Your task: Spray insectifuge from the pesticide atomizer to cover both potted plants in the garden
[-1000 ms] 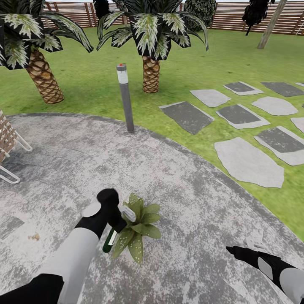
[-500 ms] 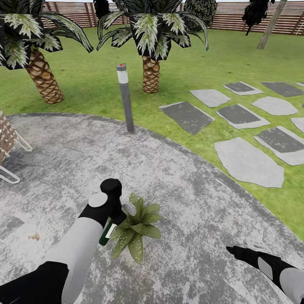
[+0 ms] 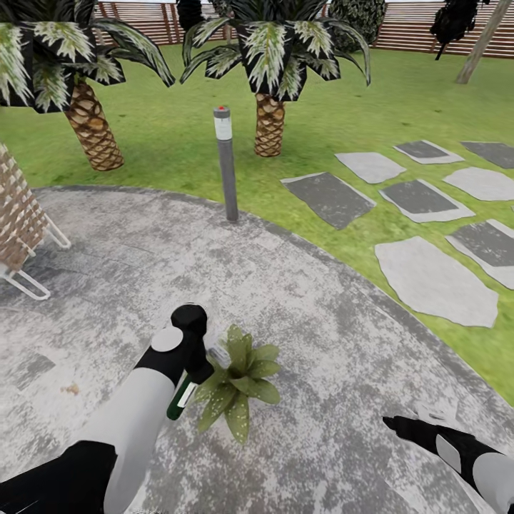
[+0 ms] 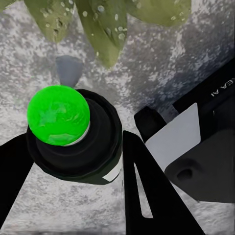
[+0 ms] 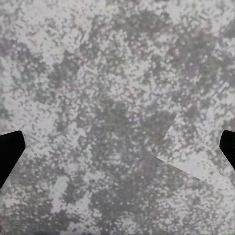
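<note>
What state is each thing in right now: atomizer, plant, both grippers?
Pesticide atomizer: held in the left gripper, tilted, spray head toward the plant.
Potted plant: upright on the patio, pale specks on its leaves in the left wrist view.
Left gripper: shut on the atomizer, right beside the plant.
Right gripper: open, holding nothing, low over bare paving.

One potted plant (image 3: 239,382) is seen on the patio (image 3: 321,335), well in from its curved edge, with one pesticide atomizer (image 3: 181,396) just beside it. One bollard lamp (image 3: 227,163) is counted at the patio's far edge. Two palms (image 3: 89,128) (image 3: 270,121) are counted on the lawn (image 3: 178,135) beyond. Eight stepping stones are counted on the grass off the patio's right edge, the nearest (image 3: 435,280) being the largest. One wicker seat (image 3: 21,221) is seen at the left edge.
</note>
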